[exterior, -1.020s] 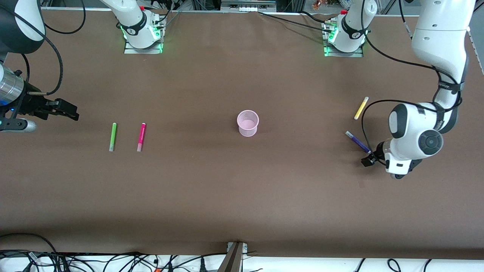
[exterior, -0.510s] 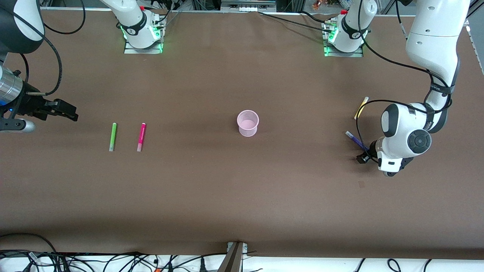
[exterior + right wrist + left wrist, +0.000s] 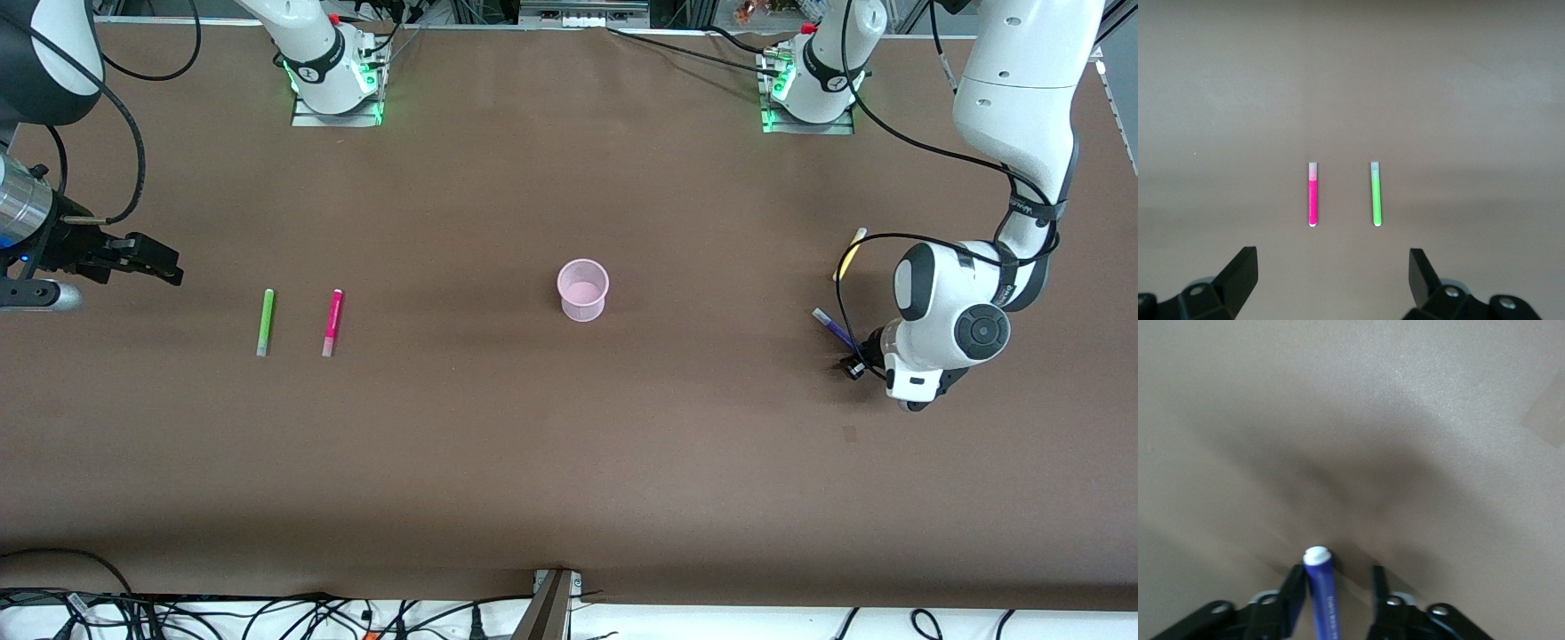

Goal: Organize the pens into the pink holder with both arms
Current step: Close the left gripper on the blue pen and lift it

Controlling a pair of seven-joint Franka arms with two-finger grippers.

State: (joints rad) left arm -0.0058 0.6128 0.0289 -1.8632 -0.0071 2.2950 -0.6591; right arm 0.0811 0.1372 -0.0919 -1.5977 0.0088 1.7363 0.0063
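No pen is in the holder [image 3: 582, 289] yet: it stands empty mid-tabletop, with the green pen [image 3: 265, 321] and pink pen [image 3: 332, 321] lying at its 9 o'clock, the yellow pen [image 3: 849, 253] at its 3 o'clock. The left gripper [image 3: 1337, 590] is low at the purple pen [image 3: 831, 326], which lies between its jaws, not yet closed on it. The right gripper [image 3: 1331, 270] waits near the green pen with jaws wide open and empty, so all four pens are left to do.

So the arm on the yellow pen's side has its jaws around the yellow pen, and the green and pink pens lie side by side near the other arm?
Not quite. The left gripper has the dark purple pen between its jaws, as the left wrist view shows; the yellow pen lies untouched on the table. The green pen and pink pen do lie side by side near the right gripper.
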